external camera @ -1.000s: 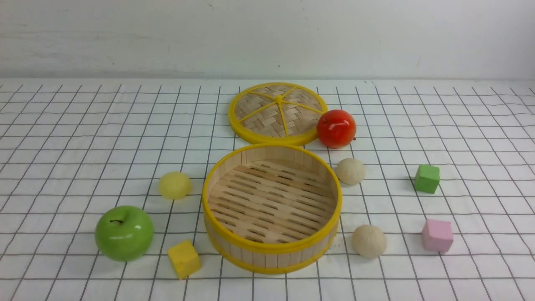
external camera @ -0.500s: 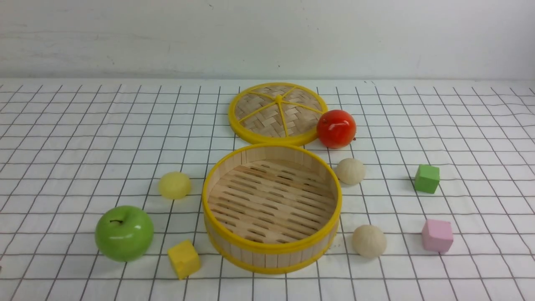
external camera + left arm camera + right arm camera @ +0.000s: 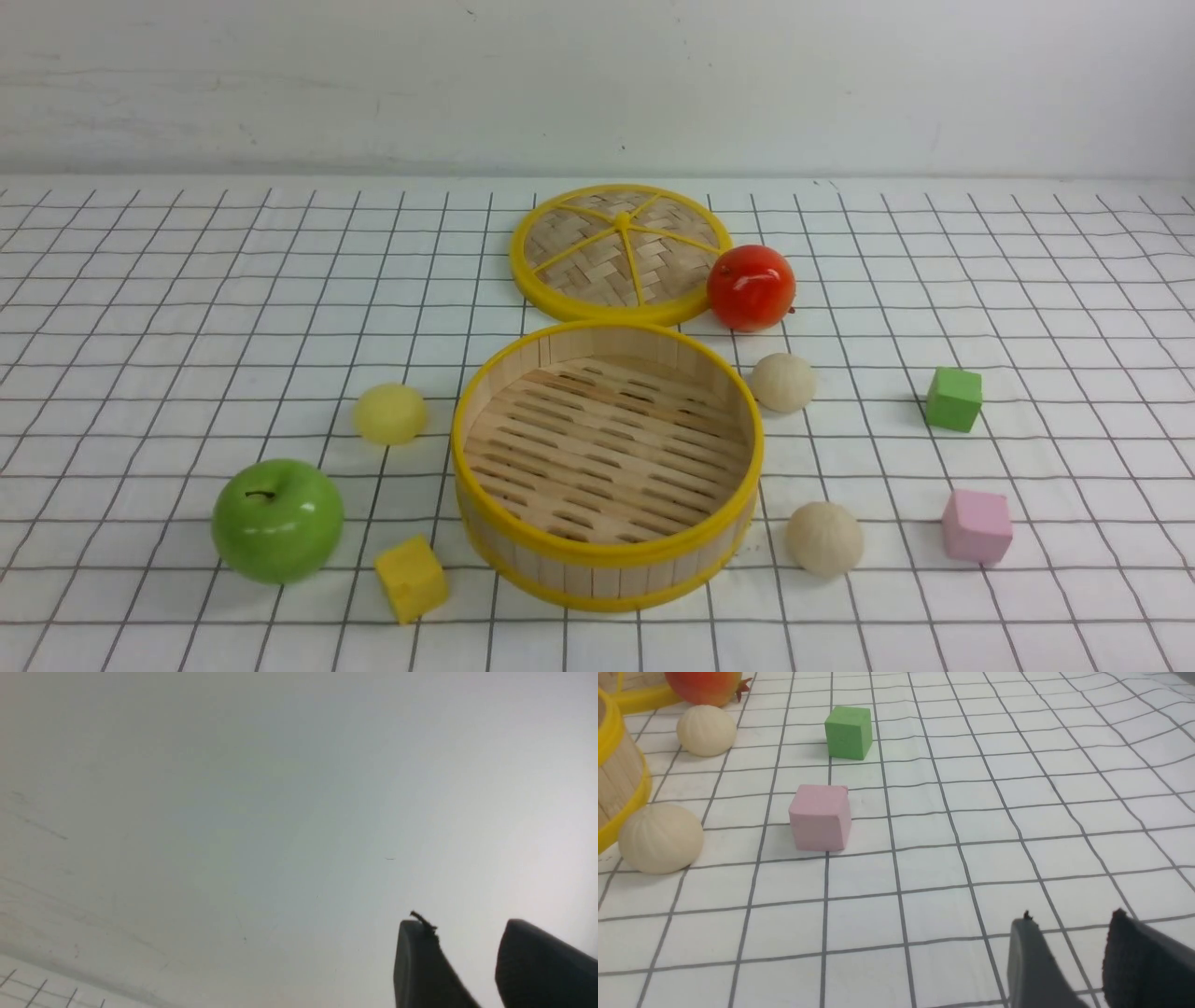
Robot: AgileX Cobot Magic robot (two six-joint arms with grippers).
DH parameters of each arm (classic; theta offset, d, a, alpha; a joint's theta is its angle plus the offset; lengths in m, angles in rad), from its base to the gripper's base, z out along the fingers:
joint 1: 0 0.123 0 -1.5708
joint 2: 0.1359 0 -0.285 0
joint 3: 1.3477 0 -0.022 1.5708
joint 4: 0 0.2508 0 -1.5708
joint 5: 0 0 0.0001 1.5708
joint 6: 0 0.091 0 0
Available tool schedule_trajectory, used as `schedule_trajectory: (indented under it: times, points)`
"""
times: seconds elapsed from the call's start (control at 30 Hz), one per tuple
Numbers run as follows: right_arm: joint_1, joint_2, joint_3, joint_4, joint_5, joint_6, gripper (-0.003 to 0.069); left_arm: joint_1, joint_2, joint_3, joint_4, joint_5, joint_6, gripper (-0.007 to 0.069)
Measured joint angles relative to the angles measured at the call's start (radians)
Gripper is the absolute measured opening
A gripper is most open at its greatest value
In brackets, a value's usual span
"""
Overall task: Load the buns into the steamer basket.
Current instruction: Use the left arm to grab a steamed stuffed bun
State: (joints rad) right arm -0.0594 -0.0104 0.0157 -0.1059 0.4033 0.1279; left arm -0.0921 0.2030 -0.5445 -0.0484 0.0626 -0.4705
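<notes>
Everything lay on the table (image 3: 140, 280), with the steamer basket (image 3: 607, 560) in the middle, taken here as the clock's centre with twelve pointing away from the robot. The lid (image 3: 621, 247) lay flat at twelve, just behind the basket. The far fruit (image 3: 751, 287) sat at one o'clock, against the lid's right edge. The far right bun (image 3: 783, 382) rested at two, just beside the basket, and the near right bun (image 3: 824, 538) at four. The left bun (image 3: 390, 413) lay at nine. The left apple (image 3: 277, 520) stood at eight, farther out, and the left cube (image 3: 411, 578) between apple and basket at seven. The far right cube (image 3: 954, 399) sat at three, well apart, and the near right cube (image 3: 977, 526) at four, beyond the near right bun.
</notes>
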Motion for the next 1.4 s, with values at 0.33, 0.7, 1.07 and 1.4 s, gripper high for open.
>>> schedule_trajectory:
  times: [0.33,0.7,1.07,1.4]
  points:
    - [0.000,0.000,0.000,0.000,0.000,0.000,0.0239,0.000,0.404,-0.242,0.076,0.669,0.005,0.0239]
    - [0.000,0.000,0.000,0.000,0.000,0.000,0.0239,0.000,0.817,-0.233,0.101,0.568,0.004,0.0239]
    - [0.000,0.000,0.000,0.000,0.000,0.000,0.0239,0.000,1.226,-0.484,0.071,0.515,0.015,0.0239]
    - [0.000,0.000,0.000,0.000,0.000,0.000,0.0239,-0.098,1.655,-0.937,0.048,0.853,0.244,0.0239]
